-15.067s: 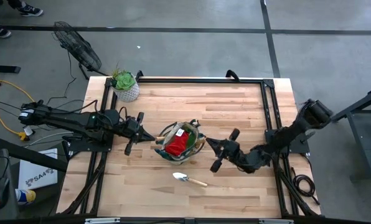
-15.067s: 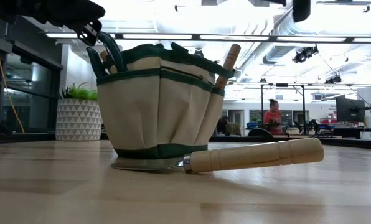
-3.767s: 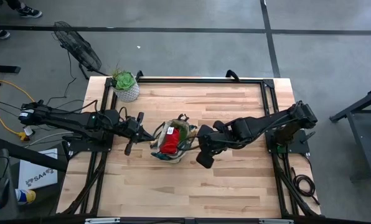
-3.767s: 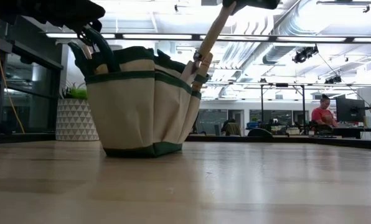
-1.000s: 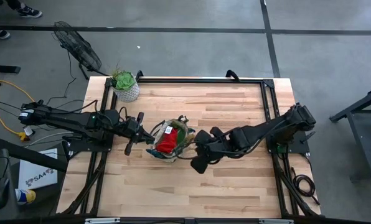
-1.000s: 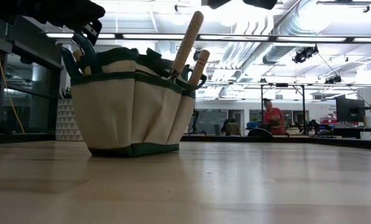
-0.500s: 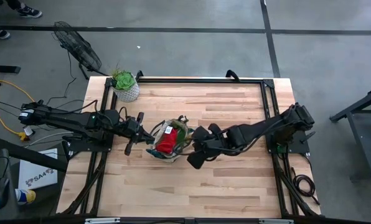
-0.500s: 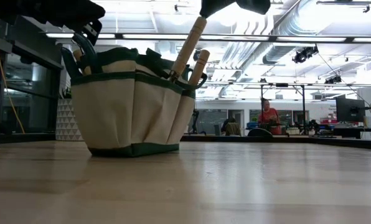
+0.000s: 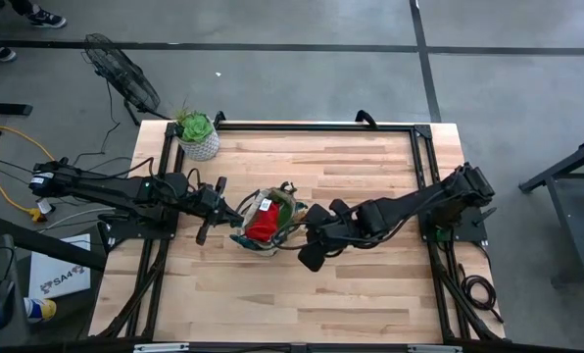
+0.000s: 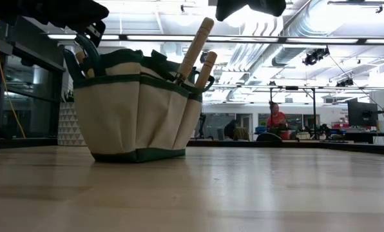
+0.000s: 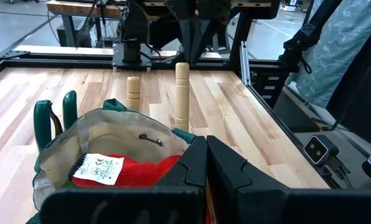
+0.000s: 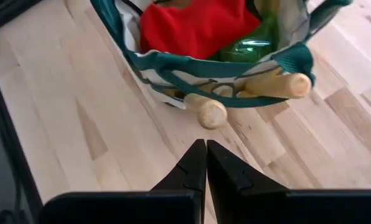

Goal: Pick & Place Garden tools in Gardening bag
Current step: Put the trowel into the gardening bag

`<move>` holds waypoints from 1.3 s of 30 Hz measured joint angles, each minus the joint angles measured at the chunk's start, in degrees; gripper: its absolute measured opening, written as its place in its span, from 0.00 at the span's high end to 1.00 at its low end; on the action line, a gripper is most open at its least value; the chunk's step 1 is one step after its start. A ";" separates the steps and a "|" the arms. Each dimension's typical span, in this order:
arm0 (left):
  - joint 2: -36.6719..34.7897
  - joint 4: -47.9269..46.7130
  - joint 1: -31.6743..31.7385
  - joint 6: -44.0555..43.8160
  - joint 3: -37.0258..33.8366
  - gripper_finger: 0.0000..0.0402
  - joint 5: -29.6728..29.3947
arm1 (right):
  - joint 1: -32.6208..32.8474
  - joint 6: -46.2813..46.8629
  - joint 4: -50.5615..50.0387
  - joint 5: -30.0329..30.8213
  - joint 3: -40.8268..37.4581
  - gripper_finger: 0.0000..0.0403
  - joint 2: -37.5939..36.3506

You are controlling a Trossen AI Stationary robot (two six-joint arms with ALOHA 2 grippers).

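The gardening bag [image 9: 265, 224] stands upright on its base at the table's middle, also in the low view [image 10: 137, 109]. Two trowels stick into it blade down. Their pale wooden handles [image 10: 195, 48] [image 10: 206, 67] lean out over its right rim. A red cloth [image 11: 148, 171], a translucent green piece [image 12: 254, 43] and green shears handles [image 11: 51, 118] show inside. My left gripper [image 11: 205, 146] is shut at the bag's left rim. My right gripper [image 12: 205, 149] is shut and hangs just beyond the handle ends [image 12: 205, 111], clear of them. My left gripper reaches nearly level from the table's left, its shut fingers [image 11: 195, 165] over the bag's left rim [image 11: 173, 140]. The fingers hide the place where they meet the bag, so I cannot tell whether they touch or hold the rim.
A green plant in a white pot [image 9: 199, 137] stands at the table's far left corner. Bare wood lies near and right of the bag [image 9: 370, 294]. A black frame [image 9: 414, 127] runs round the table. A person [image 10: 276, 120] is in the room beyond.
My right gripper dipped onto the end of the longer trowel handle, then drew back slightly toward the table's right edge. That handle now leans a little lower toward the right than a second ago. The bag has stayed in place.
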 joint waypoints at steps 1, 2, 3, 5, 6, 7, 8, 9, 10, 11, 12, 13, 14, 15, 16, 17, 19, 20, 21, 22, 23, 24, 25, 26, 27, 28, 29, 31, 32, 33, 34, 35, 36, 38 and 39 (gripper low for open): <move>0.00 0.01 0.01 0.02 0.00 1.00 -0.01 | -0.05 -0.36 0.52 0.01 0.00 0.99 0.11; 0.00 0.00 0.00 0.01 0.00 1.00 -0.01 | -0.31 -1.09 1.43 0.14 0.00 0.99 0.51; 0.00 0.02 0.00 0.00 0.00 1.00 0.00 | -0.44 -1.73 2.54 0.15 0.00 0.99 0.74; 0.00 0.01 0.00 0.01 0.00 1.00 0.00 | -0.78 -2.73 3.85 0.08 0.00 0.99 1.21; 0.00 0.02 0.01 0.02 0.00 1.00 0.00 | -0.99 -2.96 4.65 0.17 0.00 0.99 1.61; 0.00 0.02 0.01 0.01 0.00 1.00 -0.01 | -1.22 -3.22 5.68 0.24 0.00 0.99 1.73; 0.00 0.00 0.02 0.02 0.00 1.00 -0.01 | -1.40 -3.53 6.24 0.23 0.00 0.99 1.86; 0.00 -0.02 0.00 0.02 0.00 1.00 0.00 | -1.51 -3.91 6.30 0.39 0.00 0.99 1.94; 0.00 -0.07 0.02 0.02 0.00 1.00 0.00 | -1.51 -4.25 6.53 1.01 0.00 0.99 2.12; 0.00 -0.31 0.02 0.00 0.00 1.00 0.00 | -1.51 -4.43 7.37 1.80 0.01 0.99 2.34; 0.00 -0.43 0.02 0.02 0.00 1.00 -0.02 | -1.51 -4.47 7.96 2.20 0.04 0.99 2.44; 0.00 -0.40 0.02 0.02 0.00 1.00 0.00 | -1.60 -4.49 8.00 2.24 0.04 0.99 2.53; 0.00 -0.38 0.02 0.02 0.00 1.00 0.00 | -1.70 -4.55 8.11 2.29 0.02 0.99 2.63; 0.00 -0.37 0.02 0.01 0.00 1.00 0.00 | -1.84 -4.68 8.88 2.13 0.02 0.99 2.76; 0.00 -0.40 0.01 0.01 0.00 1.00 0.00 | -1.88 -4.81 9.38 1.93 0.04 0.99 2.79; 0.00 -0.44 0.02 0.02 0.00 1.00 -0.02 | -1.91 -4.92 9.20 1.63 0.04 0.99 2.84; 0.00 -0.33 0.02 0.02 0.00 1.00 -0.02 | -1.85 -5.06 8.71 1.63 0.04 0.99 2.91; 0.00 -0.37 0.02 0.02 0.00 1.00 0.00 | -1.78 -4.99 8.65 1.64 0.04 0.99 2.91; 0.00 -0.42 0.02 0.00 0.00 1.00 0.00 | -1.48 -4.68 8.30 1.66 0.04 0.99 2.73; 0.00 -0.40 0.02 0.00 0.00 1.00 0.00 | -1.18 -4.40 7.83 1.63 0.03 0.99 2.48; 0.00 -0.39 0.00 0.01 0.00 1.00 0.00 | -0.82 -4.19 7.84 1.57 0.02 0.99 2.33; 0.00 -0.37 0.02 0.02 0.00 1.00 0.00 | -0.35 -3.89 8.05 1.23 0.04 0.99 2.09; 0.00 -0.41 0.01 0.02 0.00 1.00 0.00 | 0.10 -3.41 7.90 0.26 0.04 0.99 1.88; 0.00 -0.40 0.02 0.01 0.00 1.00 -0.01 | 0.53 -2.95 7.74 -1.07 0.04 0.99 1.75; 0.00 -0.37 0.02 0.02 0.00 1.00 0.00 | 1.00 -2.67 7.75 -2.55 0.03 0.99 1.71; 0.00 -0.37 0.02 0.02 0.00 1.00 0.00 | 1.51 -2.46 7.48 -3.90 0.04 0.99 1.70; 0.00 -0.39 0.02 0.02 0.00 1.00 0.00 | 2.03 -2.35 6.83 -4.77 -0.02 0.99 1.70; 0.00 -0.41 0.02 0.00 0.00 1.00 -0.02 | 2.73 -1.90 6.41 -4.73 -1.43 0.99 1.65; 0.00 -0.39 0.00 0.00 0.00 1.00 0.00 | 2.84 -1.09 6.81 -4.24 -2.76 0.99 1.63; 0.00 -0.39 0.02 0.02 0.00 1.00 0.00 | 2.78 -0.25 7.39 -3.58 -4.34 0.99 1.63; 0.00 -0.39 0.02 0.02 0.00 1.00 0.00 | 2.55 0.32 7.98 -3.16 -5.75 0.99 1.67; 0.00 -0.39 0.01 0.01 0.00 1.00 0.00 | 2.29 0.38 9.43 -2.74 -7.09 0.99 1.73; 0.00 -0.39 0.02 0.02 0.00 1.00 0.00 | 2.15 0.31 11.48 -1.87 -8.35 0.99 1.74; 0.00 -0.39 0.02 0.00 0.00 1.00 0.00 | 2.01 -0.83 16.63 1.19 -10.87 0.99 1.69; 0.00 -0.39 0.02 0.02 0.00 1.00 0.00 | 2.04 -1.66 19.02 2.49 -12.21 0.99 1.67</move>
